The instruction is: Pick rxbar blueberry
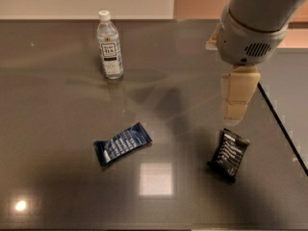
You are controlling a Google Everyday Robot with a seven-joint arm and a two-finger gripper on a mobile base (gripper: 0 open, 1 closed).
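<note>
The rxbar blueberry (122, 143) lies flat and askew on the glossy dark table (57, 105). Its crinkly blue wrapper carries white text lines and a white patch at its left end. Well to its right, the cream gripper (234, 113) hangs near a black-wrapped bar (229, 155); its jaws are open.

Grey arm (255, 28) (vented) — cream jaws mid-right

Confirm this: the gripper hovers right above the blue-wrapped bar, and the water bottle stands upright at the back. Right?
Not quite. In the camera view the gripper hovers just above the black-wrapped bar, not the rxbar blueberry, which lies apart from it. The water bottle does stand upright at the back.
</note>
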